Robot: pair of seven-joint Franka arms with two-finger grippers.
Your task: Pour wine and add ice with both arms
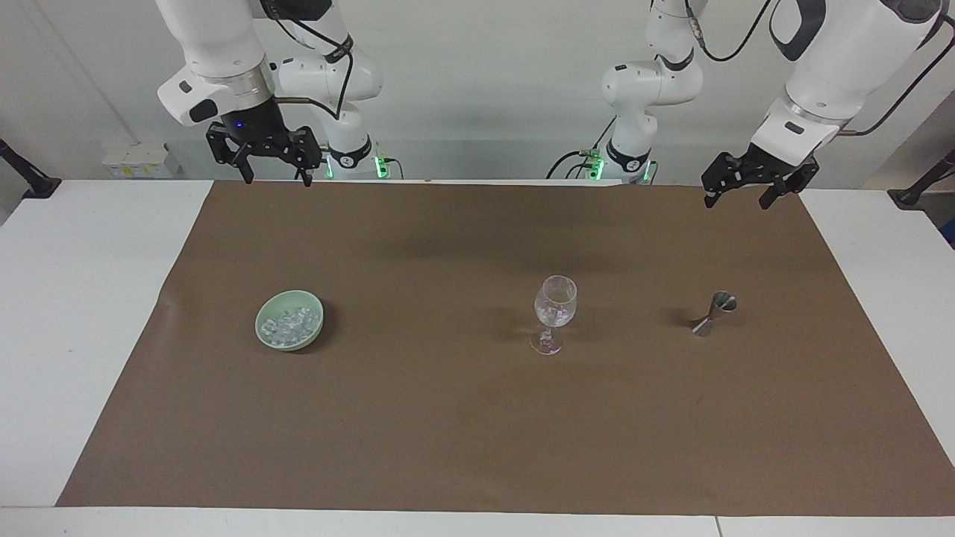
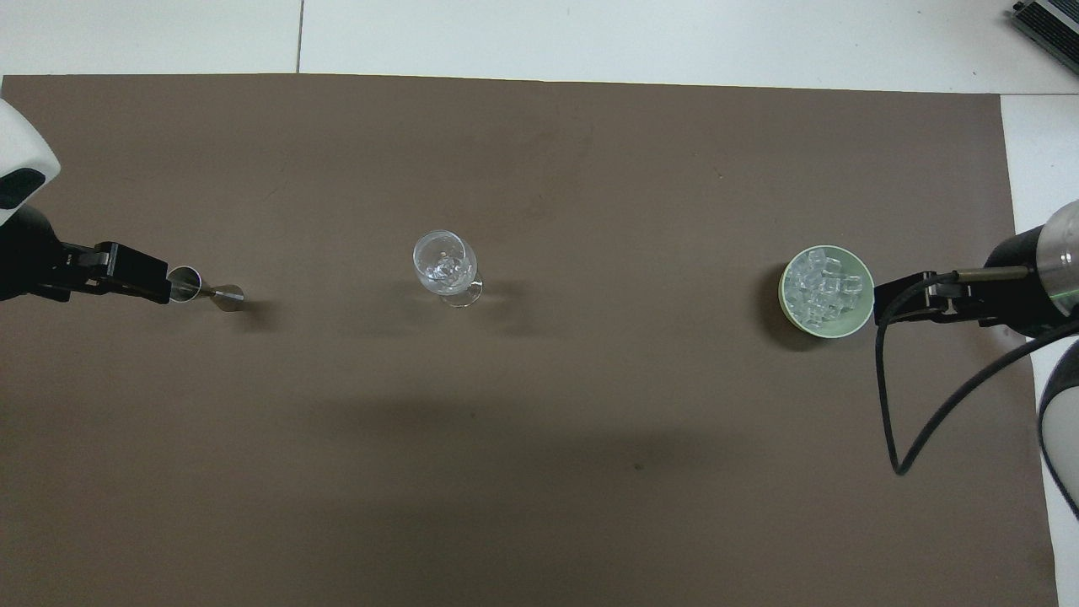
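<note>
The ice [image 1: 291, 322] is a heap of small clear cubes in a pale green bowl [image 1: 262, 333] toward the right arm's end; the ice [image 2: 824, 287] and the bowl [image 2: 788, 314] also show in the overhead view. A clear stemmed wine glass [image 1: 555, 306] [image 2: 442, 263] stands mid-mat, something clear glinting inside. A steel jigger [image 1: 712, 313] [image 2: 206, 292] stands toward the left arm's end. My right gripper [image 1: 274, 177] [image 2: 885, 305] is open and empty, high over the mat's edge by the robots. My left gripper [image 1: 737, 200] [image 2: 156, 287] is open and empty, also high.
A brown mat [image 1: 448, 432] covers most of the white table [image 1: 74, 298]. A black cable [image 2: 893, 405] loops from the right wrist. The bowl, the glass and the jigger stand in one row across the mat, wide gaps between them.
</note>
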